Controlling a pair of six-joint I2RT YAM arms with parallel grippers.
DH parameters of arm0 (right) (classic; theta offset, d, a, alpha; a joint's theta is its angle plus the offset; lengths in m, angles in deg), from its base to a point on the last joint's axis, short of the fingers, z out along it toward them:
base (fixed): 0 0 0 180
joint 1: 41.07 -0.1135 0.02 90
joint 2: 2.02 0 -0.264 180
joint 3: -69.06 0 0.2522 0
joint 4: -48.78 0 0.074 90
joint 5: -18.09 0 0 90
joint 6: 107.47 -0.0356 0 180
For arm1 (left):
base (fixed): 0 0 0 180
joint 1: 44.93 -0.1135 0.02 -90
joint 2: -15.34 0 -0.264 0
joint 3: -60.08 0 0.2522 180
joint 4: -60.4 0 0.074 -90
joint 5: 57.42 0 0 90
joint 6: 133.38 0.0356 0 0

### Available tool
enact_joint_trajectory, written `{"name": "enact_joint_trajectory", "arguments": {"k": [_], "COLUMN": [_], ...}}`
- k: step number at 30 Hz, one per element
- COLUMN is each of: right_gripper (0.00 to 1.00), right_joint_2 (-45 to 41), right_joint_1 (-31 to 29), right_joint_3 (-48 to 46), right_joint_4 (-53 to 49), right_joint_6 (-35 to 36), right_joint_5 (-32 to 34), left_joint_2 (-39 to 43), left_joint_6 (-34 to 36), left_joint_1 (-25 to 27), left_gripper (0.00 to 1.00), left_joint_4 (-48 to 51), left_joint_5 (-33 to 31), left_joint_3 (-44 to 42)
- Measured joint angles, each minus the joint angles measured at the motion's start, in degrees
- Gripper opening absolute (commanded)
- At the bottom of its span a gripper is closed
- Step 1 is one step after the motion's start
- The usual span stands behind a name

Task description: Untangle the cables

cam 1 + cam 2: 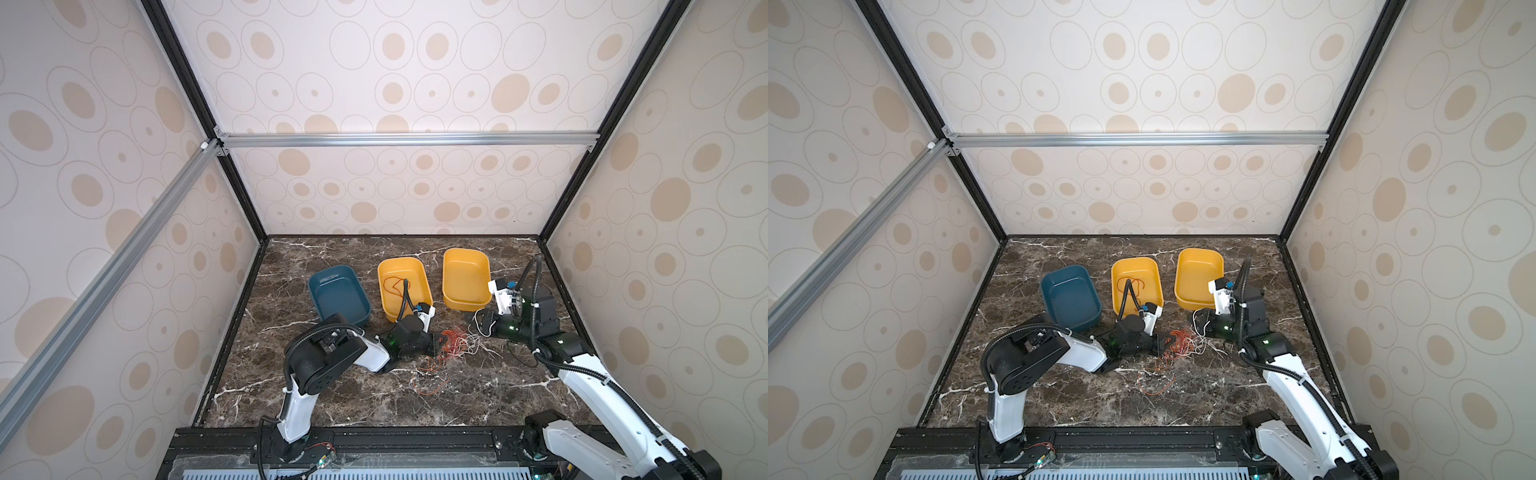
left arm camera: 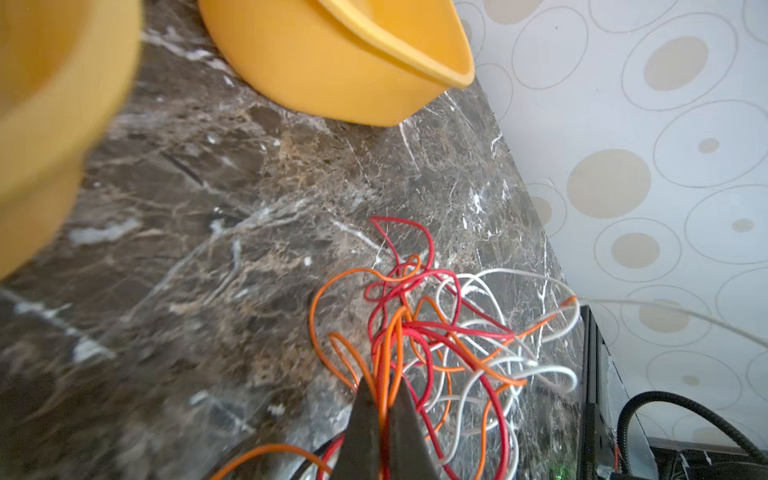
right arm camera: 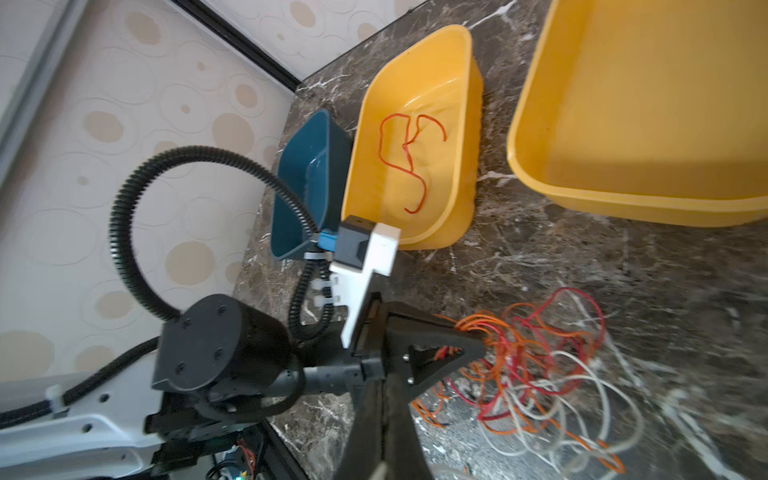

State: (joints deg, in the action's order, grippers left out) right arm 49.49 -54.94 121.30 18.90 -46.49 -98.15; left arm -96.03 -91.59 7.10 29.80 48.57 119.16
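The cables point(image 1: 459, 345) point(image 1: 1183, 347) lie as a loose red, orange and white tangle on the marble between my two arms. My left gripper point(image 2: 384, 388) point(image 1: 437, 343) is shut on a few orange and red strands at the tangle's edge point(image 2: 449, 332). The right gripper point(image 1: 478, 322) point(image 3: 384, 390) hovers just right of the pile point(image 3: 540, 365), shut on a thin white cable point(image 2: 665, 309) that stretches from the tangle towards it. One red cable point(image 3: 409, 162) point(image 1: 395, 284) rests alone in the middle yellow tray point(image 1: 401, 261).
A blue tray point(image 1: 330, 272) stands left of the middle one and another yellow tray point(image 1: 465, 278) to its right, both at the back. Loose orange loops point(image 1: 432, 380) trail towards the front. Side walls close in the table.
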Motion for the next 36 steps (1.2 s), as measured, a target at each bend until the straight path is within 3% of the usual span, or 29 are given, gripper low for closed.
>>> {"name": "enact_joint_trajectory", "arguments": {"k": [6,18,36], "right_gripper": [0.00,0.00,0.00], "right_joint_2": [-4.61,-1.73,4.13], "right_joint_1": [0.00,2.36,11.26], "right_joint_3": [-2.86,-5.73,-9.68], "right_joint_4": [-2.78,-6.23,-4.81], "right_joint_6": [-0.26,-1.62,-4.17], "right_joint_5": [12.48,33.20,35.74], "left_joint_2": [7.69,22.93,41.57], "left_joint_6": [-0.55,-0.44,-0.46], "left_joint_1": [-0.76,-2.58,-6.10], "left_gripper": [0.00,0.00,0.00], "left_joint_4": [0.37,7.93,22.91], "left_joint_5": [-3.50,-11.91,-20.44], "left_joint_3": [-6.93,-15.65,-24.04]}}
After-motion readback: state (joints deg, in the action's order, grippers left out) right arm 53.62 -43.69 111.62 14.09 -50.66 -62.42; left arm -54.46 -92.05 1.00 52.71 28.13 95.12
